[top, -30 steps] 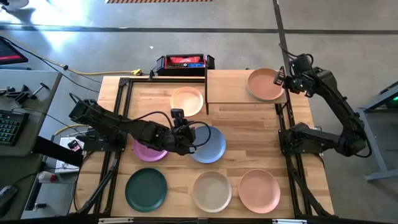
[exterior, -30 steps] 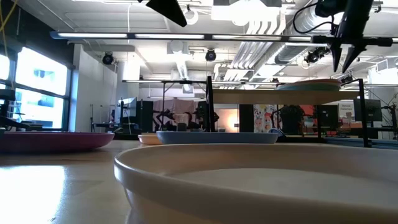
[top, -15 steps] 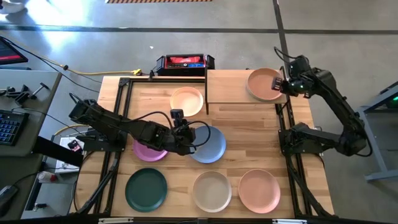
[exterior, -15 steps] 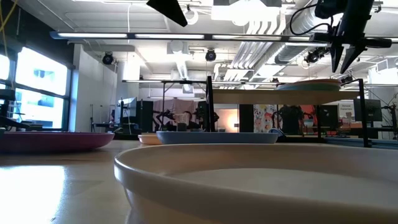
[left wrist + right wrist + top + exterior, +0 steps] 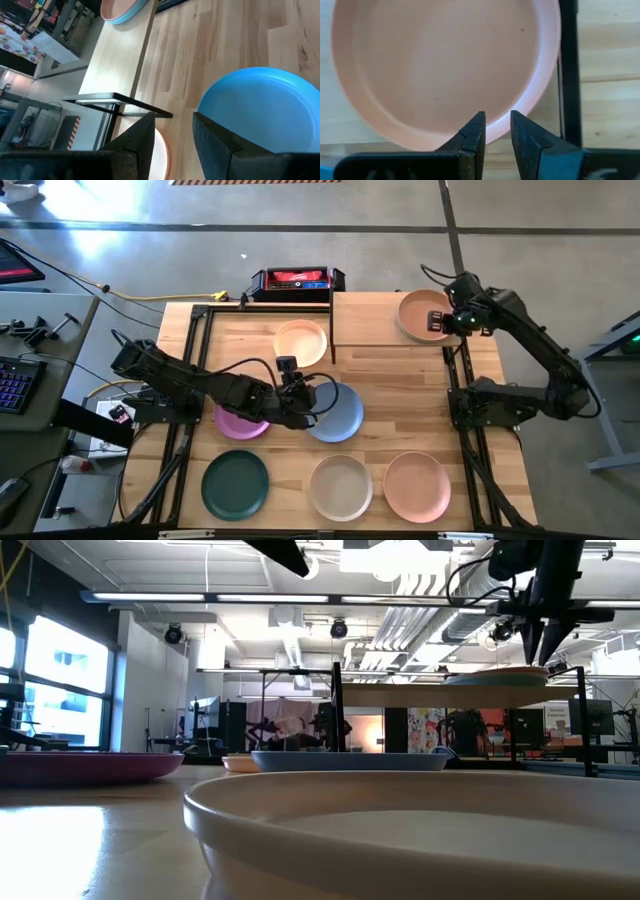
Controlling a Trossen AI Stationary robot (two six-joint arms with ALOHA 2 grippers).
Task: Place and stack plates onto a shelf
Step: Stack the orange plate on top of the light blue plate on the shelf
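Note:
A peach plate rests flat on a light blue plate on the right end of the shelf. My right gripper points down just above that plate's right rim, its fingers a narrow gap apart with nothing between them. My left gripper stands part open high above the left rim of the blue plate, which lies on the table. A pink-purple plate lies partly under the left arm. No finger touches the blue plate.
On the table also lie a cream plate left of the shelf, and along the near edge a dark green plate, a beige plate and a pink plate. A black and red box sits behind the far edge.
My right gripper has moved toward the table's left, from beside the shelf's right end to above the peach plate's right rim, sinking slightly and rolling at the wrist. The plate has stayed in place on the shelf.

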